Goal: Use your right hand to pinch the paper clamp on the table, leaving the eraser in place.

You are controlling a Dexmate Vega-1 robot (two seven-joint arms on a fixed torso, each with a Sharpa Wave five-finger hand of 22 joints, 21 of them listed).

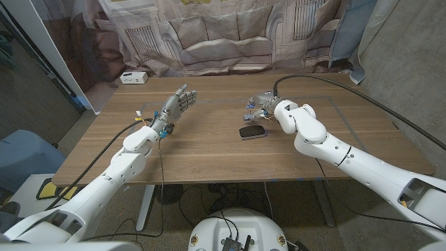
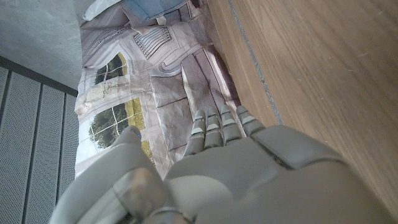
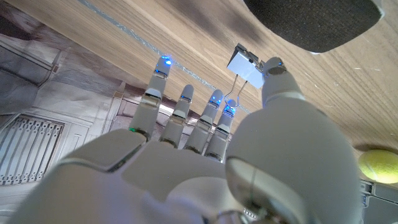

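The paper clamp (image 3: 244, 62), small and pale with wire handles, is held above the wooden table (image 1: 209, 150). My right hand (image 1: 268, 108) grips it with its fingers (image 3: 186, 106) partly closed. The thumb tip (image 3: 273, 67) sits right beside the clamp body, and the clamp is pinched between thumb and fingers. The black eraser (image 1: 252, 132) lies just in front of that hand and appears as a dark oval eraser (image 3: 311, 22) in the right wrist view. My left hand (image 1: 174, 108) is raised over the table's left half, fingers straight and apart, holding nothing.
A white box (image 1: 132, 77) stands at the table's back left corner. A black cable (image 1: 334, 80) runs across the back right from my right wrist. A yellow-green ball (image 3: 378, 165) shows on the table. A printed cloth (image 1: 223, 35) hangs behind.
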